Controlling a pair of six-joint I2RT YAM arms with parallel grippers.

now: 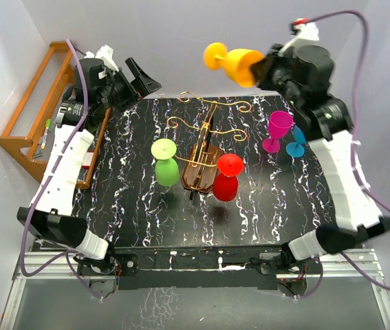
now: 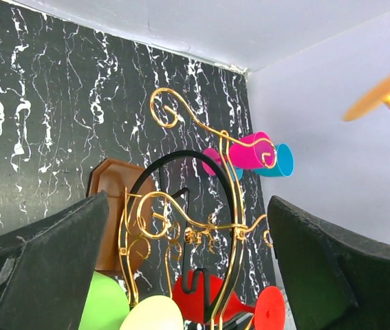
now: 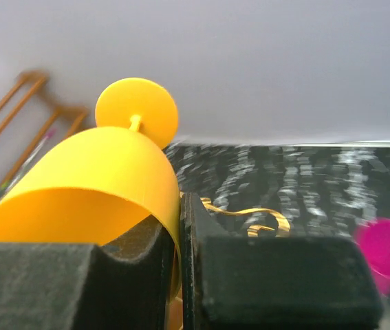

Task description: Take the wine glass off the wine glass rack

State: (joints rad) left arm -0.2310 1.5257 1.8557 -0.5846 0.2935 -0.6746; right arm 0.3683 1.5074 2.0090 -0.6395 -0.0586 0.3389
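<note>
Yellow wine glass [image 1: 238, 63], round foot, short stem: hanging sideways in the air past the rack [image 1: 203, 148], its bowl wall pinched between the jaws of the right gripper [image 1: 261, 67]. The left gripper [image 1: 145, 79] is hovering, jaws apart.

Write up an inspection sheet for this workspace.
Surface: black marbled table, nothing spilled.
Job's things: rack upright mid-table; yellow glass off it, held in the air.
Clutter: green glass and red glass hanging on the rack; magenta glass and blue glass farther right.
Tools: left tool open, empty; right tool shut on the yellow glass.
Cables: purple cables loop off both arms.
Surroundings: wooden shelf at left; white walls.
</note>
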